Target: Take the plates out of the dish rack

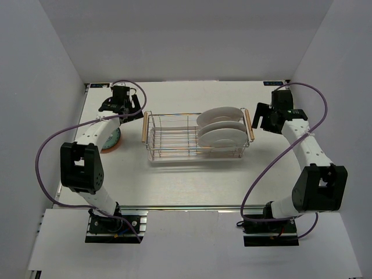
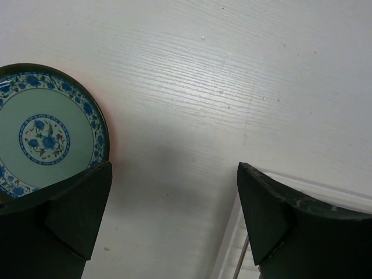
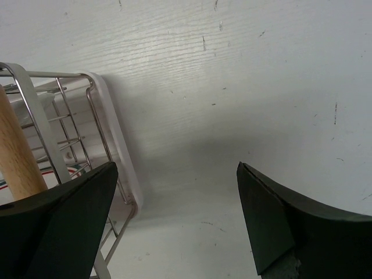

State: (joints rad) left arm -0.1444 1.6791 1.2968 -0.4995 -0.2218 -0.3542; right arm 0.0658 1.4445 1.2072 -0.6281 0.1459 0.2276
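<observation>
place: robot lab test cell, staged with kitchenware
enclosure: plain white panels [image 1: 35, 87] box in the table [image 1: 186, 186] on the left, back and right
rig: left arm [image 1: 87, 168] and right arm [image 1: 308, 157], white and black, bolted on black base plates [image 1: 113, 228] at the near edge
wiring: exposed purple cables [image 1: 43, 151] loop from bases to wrists
hardware: metal rail [image 1: 186, 207] along the near table edge
surface: white wood-grain top, scuffed in wrist views
props: wire dish rack [image 1: 174, 136] with white plates [image 1: 221, 133] standing in it, mid-table

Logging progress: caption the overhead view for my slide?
Open left tool and open right tool flank the dish rack holding three white plates; a coloured plate stack at left.
</observation>
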